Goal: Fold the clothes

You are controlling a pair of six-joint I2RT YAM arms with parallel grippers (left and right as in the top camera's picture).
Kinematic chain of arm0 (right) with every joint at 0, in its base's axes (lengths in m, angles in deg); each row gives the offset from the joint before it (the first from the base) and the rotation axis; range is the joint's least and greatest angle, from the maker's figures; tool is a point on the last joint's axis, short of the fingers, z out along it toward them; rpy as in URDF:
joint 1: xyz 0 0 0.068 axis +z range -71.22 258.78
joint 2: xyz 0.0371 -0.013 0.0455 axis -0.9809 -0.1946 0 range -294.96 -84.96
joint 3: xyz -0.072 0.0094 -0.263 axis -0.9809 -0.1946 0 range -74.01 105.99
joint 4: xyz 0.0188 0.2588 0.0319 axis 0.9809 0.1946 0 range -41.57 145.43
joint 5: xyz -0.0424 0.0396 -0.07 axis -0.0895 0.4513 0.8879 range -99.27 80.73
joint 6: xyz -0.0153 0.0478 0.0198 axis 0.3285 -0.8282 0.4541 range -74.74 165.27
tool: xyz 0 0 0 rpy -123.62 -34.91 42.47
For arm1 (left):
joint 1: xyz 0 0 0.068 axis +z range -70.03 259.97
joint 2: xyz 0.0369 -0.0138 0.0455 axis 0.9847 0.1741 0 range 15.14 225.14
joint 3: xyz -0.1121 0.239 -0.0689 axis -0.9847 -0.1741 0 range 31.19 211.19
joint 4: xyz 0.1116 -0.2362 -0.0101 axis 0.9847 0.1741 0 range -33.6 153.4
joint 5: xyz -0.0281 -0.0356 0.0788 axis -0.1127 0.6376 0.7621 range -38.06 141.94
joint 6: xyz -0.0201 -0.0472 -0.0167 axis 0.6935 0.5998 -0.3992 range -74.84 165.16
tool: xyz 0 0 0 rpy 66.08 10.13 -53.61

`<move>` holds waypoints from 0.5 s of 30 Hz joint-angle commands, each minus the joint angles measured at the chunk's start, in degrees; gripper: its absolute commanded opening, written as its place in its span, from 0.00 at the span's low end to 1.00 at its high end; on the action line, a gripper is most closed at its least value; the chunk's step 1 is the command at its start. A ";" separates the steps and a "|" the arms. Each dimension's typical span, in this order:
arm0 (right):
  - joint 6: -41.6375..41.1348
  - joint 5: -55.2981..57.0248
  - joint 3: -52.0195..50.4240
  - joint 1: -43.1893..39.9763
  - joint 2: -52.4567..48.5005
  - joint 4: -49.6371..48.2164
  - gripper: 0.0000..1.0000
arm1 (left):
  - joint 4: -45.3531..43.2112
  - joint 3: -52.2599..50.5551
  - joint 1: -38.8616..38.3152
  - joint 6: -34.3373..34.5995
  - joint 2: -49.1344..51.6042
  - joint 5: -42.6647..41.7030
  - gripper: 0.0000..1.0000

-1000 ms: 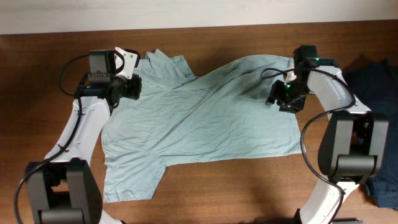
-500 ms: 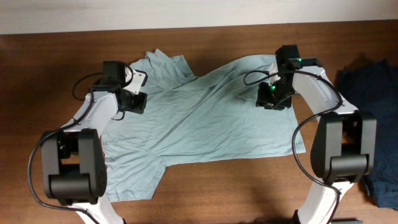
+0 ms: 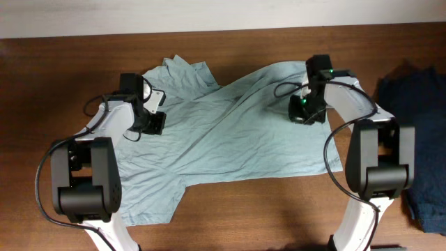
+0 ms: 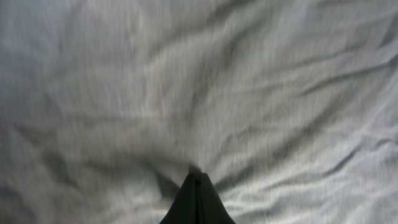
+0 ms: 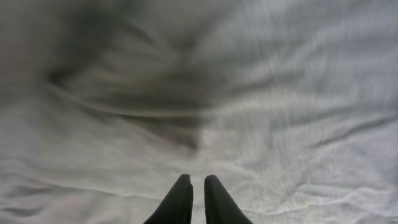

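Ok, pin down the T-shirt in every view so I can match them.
Overhead: T-shirt spread across the middle of the table.
Left wrist: fills the frame, under the left gripper.
Right wrist: fills the frame, under the right gripper.
Shared landmark: its wrinkled pale fabric.

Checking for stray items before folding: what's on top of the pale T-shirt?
Only the left hand and right hand, fingertips down on the T-shirt. Anything beneath the fabric is hidden.

A plain pale grey-blue T-shirt (image 3: pixel 237 139), a brown wood-grain table (image 3: pixel 279 209), a dark navy garment (image 3: pixel 418 97).
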 commanded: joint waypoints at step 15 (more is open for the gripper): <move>-7.02 2.45 -13.18 0.11 3.02 14.21 0.04 | 25.97 -0.83 -0.15 14.53 2.23 4.87 0.00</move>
